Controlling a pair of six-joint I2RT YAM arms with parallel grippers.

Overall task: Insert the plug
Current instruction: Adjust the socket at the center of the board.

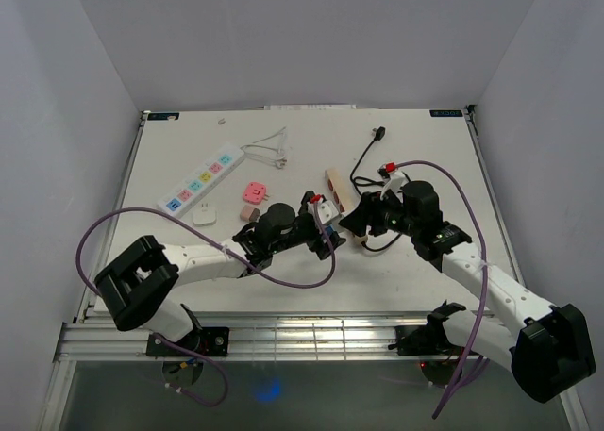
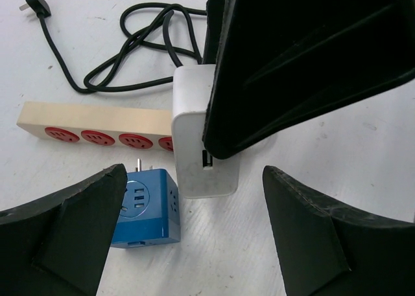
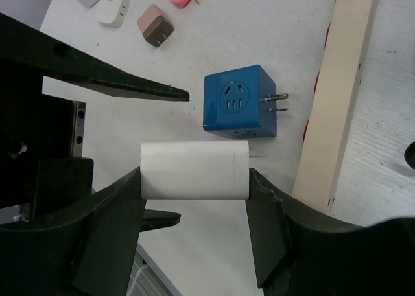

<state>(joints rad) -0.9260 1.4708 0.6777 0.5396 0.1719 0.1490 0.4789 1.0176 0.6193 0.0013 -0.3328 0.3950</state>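
Note:
My right gripper [image 3: 194,179] is shut on a white plug-in charger [image 3: 194,170] and holds it level above the table. Its thin prongs point at the side of the cream power strip [image 3: 334,95]. In the left wrist view the charger [image 2: 204,157] hangs just in front of the strip's red sockets [image 2: 97,135]. A blue cube adapter [image 3: 240,102] lies beside the strip. My left gripper [image 2: 194,199] is open and empty, its jaws either side of the charger and the cube [image 2: 146,205]. In the top view both grippers, left [image 1: 326,233] and right [image 1: 351,225], meet over the near part of the strip [image 1: 335,188].
A black cable [image 1: 363,167] with a plug loops behind the cream strip. A white multi-socket strip [image 1: 201,178], a pink plug [image 1: 253,192], a brown plug [image 1: 248,211] and a small white plug [image 1: 205,216] lie at the left. A white cable [image 1: 269,151] lies at the back.

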